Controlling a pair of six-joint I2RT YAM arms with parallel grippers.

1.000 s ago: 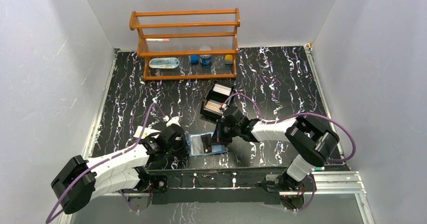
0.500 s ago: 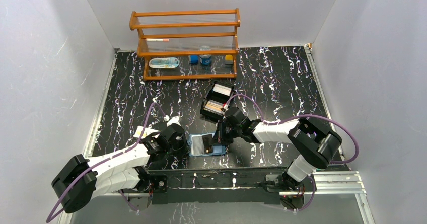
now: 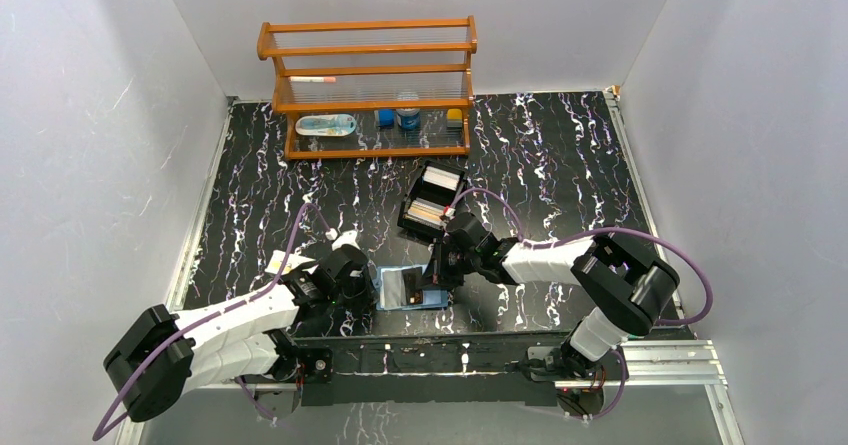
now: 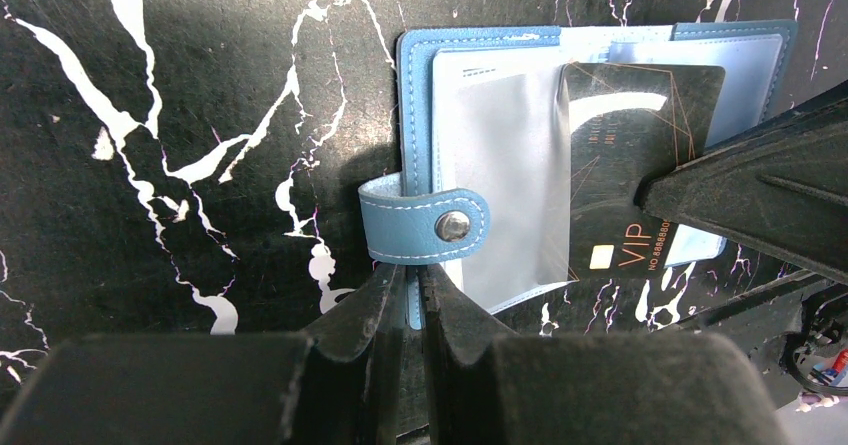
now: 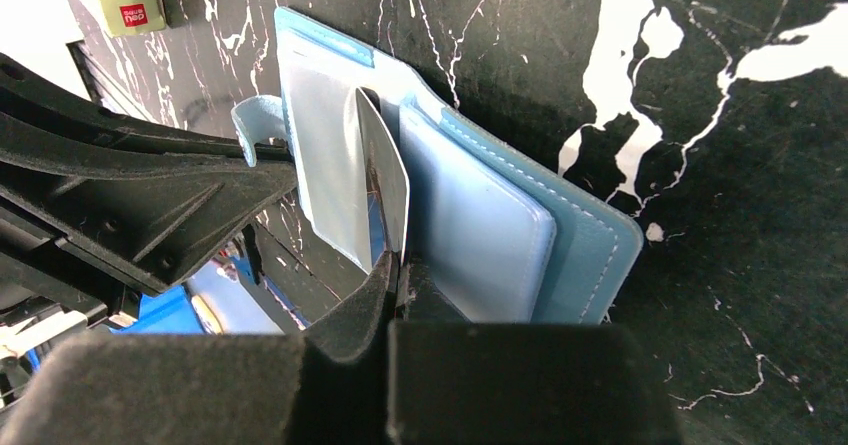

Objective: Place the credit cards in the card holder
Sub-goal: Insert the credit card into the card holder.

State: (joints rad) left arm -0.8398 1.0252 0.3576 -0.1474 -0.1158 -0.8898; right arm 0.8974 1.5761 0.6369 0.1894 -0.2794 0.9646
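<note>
Both arms reach low across the black veined marble table (image 3: 560, 155) to the soft-looking blue leather card holder (image 3: 388, 290), open by the near edge, its left rim pinched in the left gripper (image 4: 412, 277). The right gripper (image 5: 398, 271), angled down from the right, clamps a thin black credit card (image 4: 640, 155), likely stiff and slick, by its trailing edge.

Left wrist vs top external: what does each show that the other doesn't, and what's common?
Left wrist only: the snap tab, the VIP print on the dark credit card, and the left fingers pinching the card holder at its edge.
Top external only: the wooden rack and the card stacks in the black box.
Both: the open card holder lying on the marble table, with the right fingers holding the credit card over it.
</note>
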